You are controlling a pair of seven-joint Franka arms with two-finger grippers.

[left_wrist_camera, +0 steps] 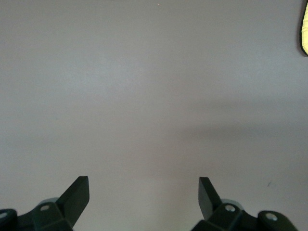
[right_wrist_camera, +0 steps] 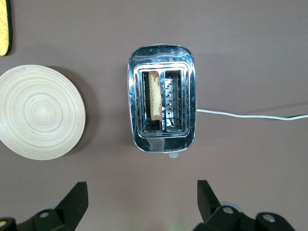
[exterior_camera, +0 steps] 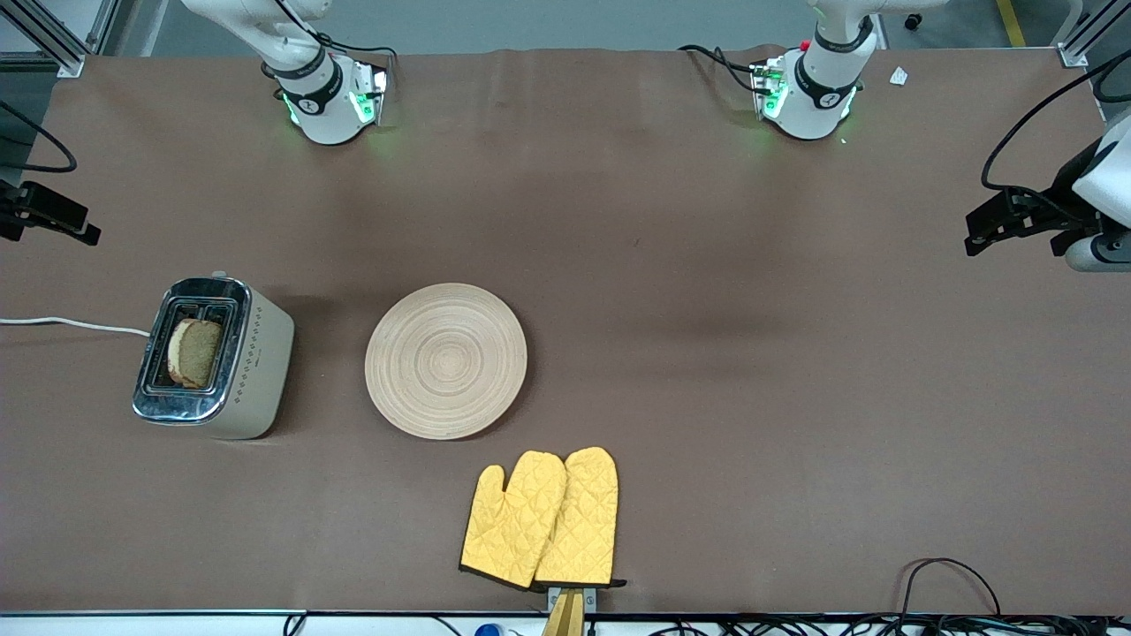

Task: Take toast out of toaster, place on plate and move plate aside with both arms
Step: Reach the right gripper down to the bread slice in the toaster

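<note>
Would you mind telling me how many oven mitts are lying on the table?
2. Both oven mitts lie side by side, overlapping, nearer the front camera than the plate. A third beneath them seems unlikely but cannot be excluded.

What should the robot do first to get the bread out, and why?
Probably lower the open right end effector onto the brown wholegrain toast. It stands upright in one slot of the chrome-topped cream toaster, sticking up enough to pinch, and the round light-wood plate beside it is bare. The left end effector waits, open.
</note>
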